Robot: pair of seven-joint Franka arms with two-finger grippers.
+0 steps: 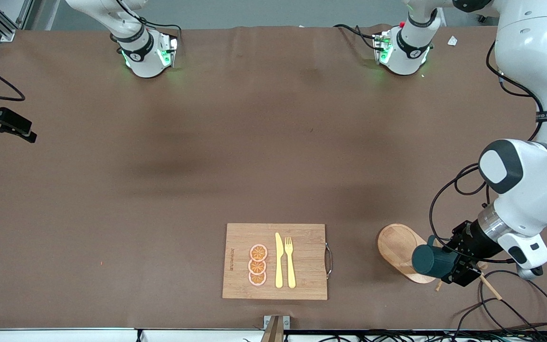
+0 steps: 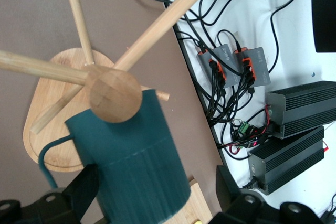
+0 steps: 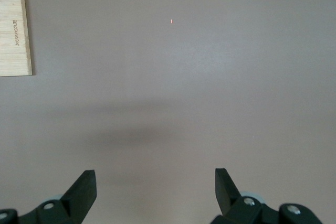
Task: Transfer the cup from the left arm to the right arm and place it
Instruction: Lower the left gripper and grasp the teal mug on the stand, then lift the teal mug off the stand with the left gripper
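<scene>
The left gripper (image 1: 449, 267) is open around the dark teal cup (image 1: 432, 260) over the oval wooden mug rack (image 1: 399, 251) at the left arm's end of the surface, near the front edge. The cup lies tipped on its side, its ribbed wall (image 2: 139, 174) between the two black fingers (image 2: 79, 187), which are open on either side of it. In the left wrist view the rack's round wooden knob (image 2: 114, 95) sits against the cup's end and pegs (image 2: 168, 17) fan out around it; whether the cup is clear of its peg cannot be told for certain.

By this showing the task is at its start: the cup is not yet grasped, and the handover and the placing remain to be done.

The right gripper (image 3: 152, 192) waits, hanging over bare brown surface (image 3: 210, 77) with its fingers spread wide and nothing between them; only a corner of the bamboo cutting board (image 3: 14, 32) shows in its wrist view. That board (image 1: 275, 261) lies well apart from the rack, carrying orange slices (image 1: 258, 265), a yellow knife (image 1: 278, 260) and a fork (image 1: 290, 261).
</scene>
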